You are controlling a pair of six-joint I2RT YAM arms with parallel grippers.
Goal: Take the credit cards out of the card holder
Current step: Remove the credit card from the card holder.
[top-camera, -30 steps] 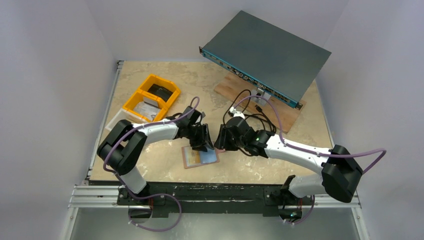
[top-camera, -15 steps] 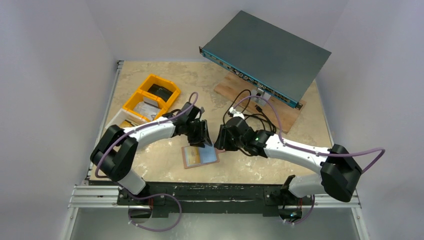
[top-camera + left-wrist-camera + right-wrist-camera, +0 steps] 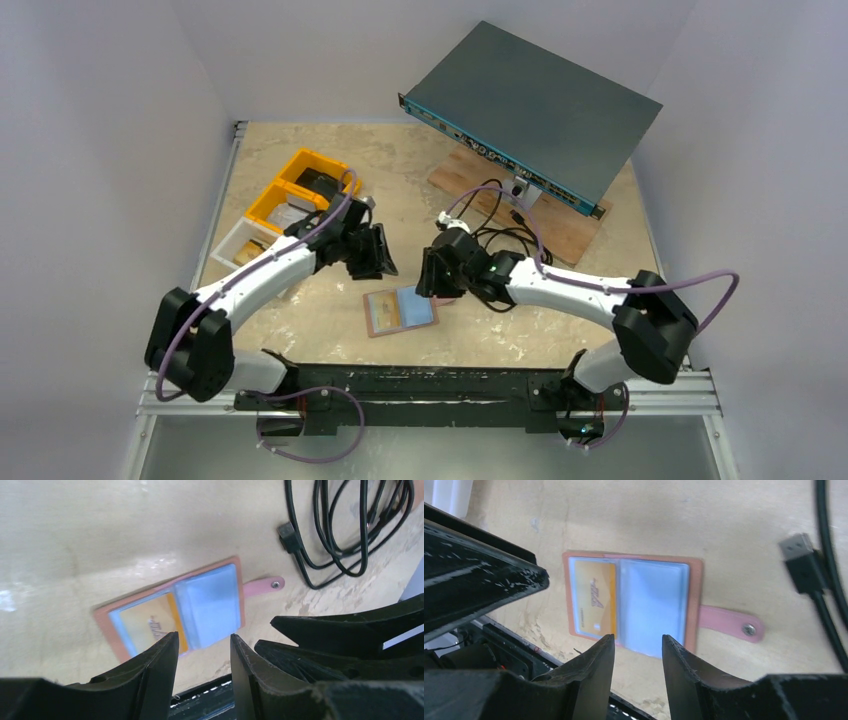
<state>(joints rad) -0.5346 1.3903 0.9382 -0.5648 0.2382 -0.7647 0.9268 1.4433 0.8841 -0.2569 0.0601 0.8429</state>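
My left fingers [image 3: 155, 672] and right fingers [image 3: 594, 672] are parted and grip nothing. Both hang above the card holder [image 3: 634, 600], which lies spread open on the surface [image 3: 674, 520], pockets up for access. An orange card [image 3: 594, 597] sits in one pocket, not yet pulled.

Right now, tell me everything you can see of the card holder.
The card holder lies open and flat on the table, near its front edge. Its cover looks like pinkish-tan leather and frames two clear pockets: one shows an orange card, the other looks pale blue. A strap with a round metal snap stud juts from the blue side. Only the table touches it; the left gripper and right gripper hover open above it.
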